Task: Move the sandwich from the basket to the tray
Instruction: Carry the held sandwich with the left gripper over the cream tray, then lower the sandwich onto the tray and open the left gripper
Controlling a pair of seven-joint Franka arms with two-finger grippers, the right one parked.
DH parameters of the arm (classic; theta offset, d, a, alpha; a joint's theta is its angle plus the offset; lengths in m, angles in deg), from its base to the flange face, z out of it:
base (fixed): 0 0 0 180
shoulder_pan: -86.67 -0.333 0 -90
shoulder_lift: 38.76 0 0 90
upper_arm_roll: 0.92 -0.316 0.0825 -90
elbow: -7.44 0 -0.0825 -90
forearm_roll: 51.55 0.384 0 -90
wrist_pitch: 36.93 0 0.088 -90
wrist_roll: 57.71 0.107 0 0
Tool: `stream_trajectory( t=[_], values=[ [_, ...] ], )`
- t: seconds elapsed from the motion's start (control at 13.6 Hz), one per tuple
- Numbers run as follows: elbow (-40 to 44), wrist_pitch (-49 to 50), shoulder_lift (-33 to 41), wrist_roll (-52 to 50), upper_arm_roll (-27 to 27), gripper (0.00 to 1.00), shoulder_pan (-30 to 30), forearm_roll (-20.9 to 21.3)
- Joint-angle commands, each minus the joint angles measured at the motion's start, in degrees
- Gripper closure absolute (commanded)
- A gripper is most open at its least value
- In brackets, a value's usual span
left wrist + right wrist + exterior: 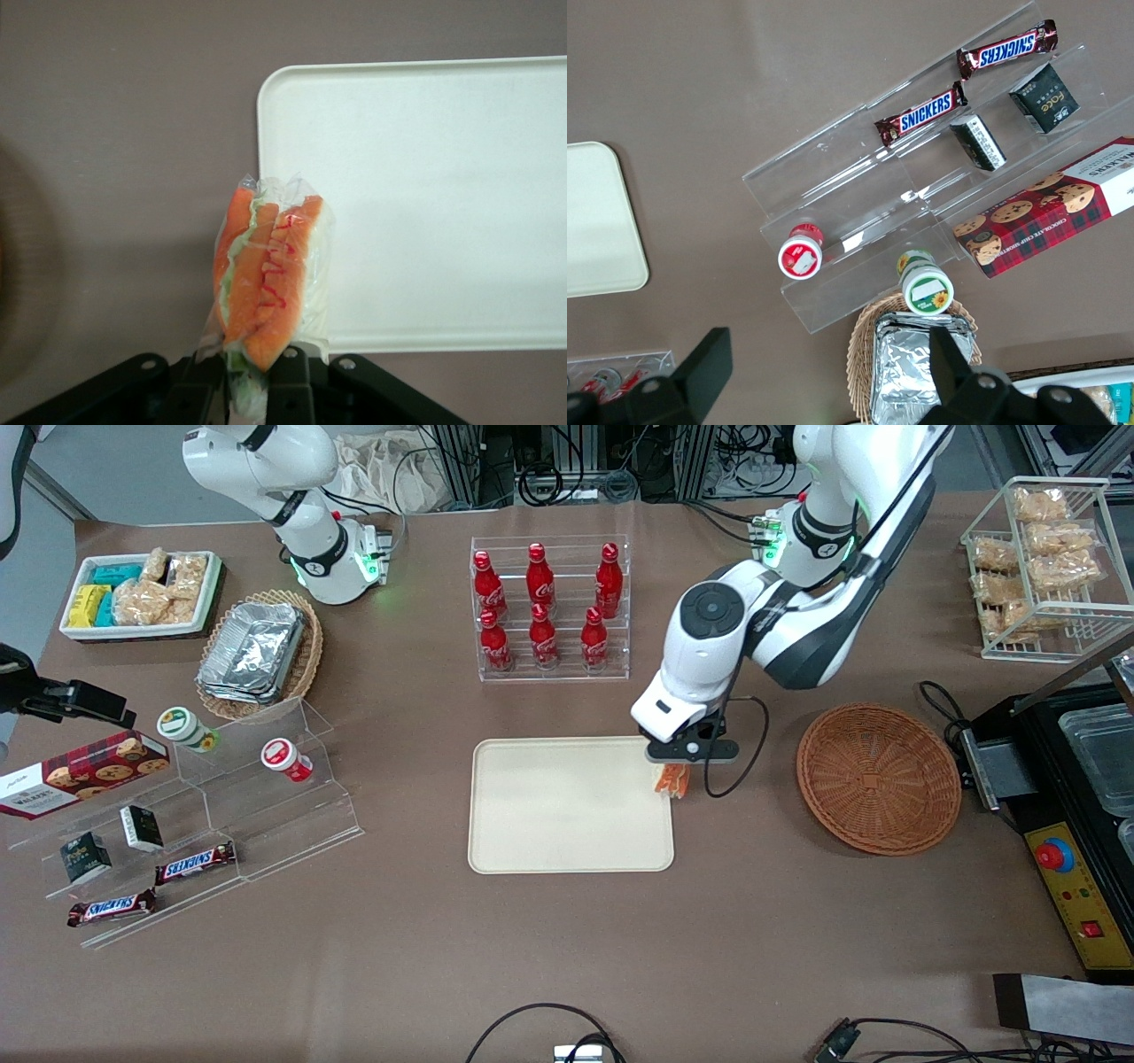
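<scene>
**Operator:** Since the basket (879, 778) was empty at this moment, how far along was the transfer?

**Technician:** The pick-up was judged complete and the carry nearly so. The gripper (678, 766) held the sandwich (672, 779), with its two fingers (288, 385) closed against the wrapped wedge at one end, so that the rest of the sandwich hung free below them. In the front view the sandwich was in the air over the edge of the tray (567, 806) that faces the basket, at the corner farther from the front camera. The wrist view showed the sandwich (270, 279) overlapping the rim of the tray (425, 195), partly over the brown table (567, 957).

**Operator:** What was left to do?

**Technician:** By estimate, three steps: a short move toward the middle of the tray, a descent, and a release. Nothing lay on the tray yet.

**Operator:** What could not be confirmed?

**Technician:** The height of the sandwich above the tray could not be read from either view. The gripped end of the wedge was concealed between the fingers, and the gripper body covered the upper part of the sandwich in the front view. The pale bread faces were hardly visible; only the orange-red and green filling edge and the clear wrap showed plainly. The basket appeared in the wrist view only as a blurred dark shape cut off at the frame edge.
</scene>
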Motion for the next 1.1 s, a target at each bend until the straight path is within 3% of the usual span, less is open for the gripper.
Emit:
stream_trajectory(
  t=[0.0, 1.03],
  values=[
    [5.11, 1.71, -5.49, -3.69, 0.04, 1.00, 1.57, 3.39],
    [12.14, 1.97, -17.36, -3.96, -0.75, 1.00, 5.88, 11.64]
  ],
)
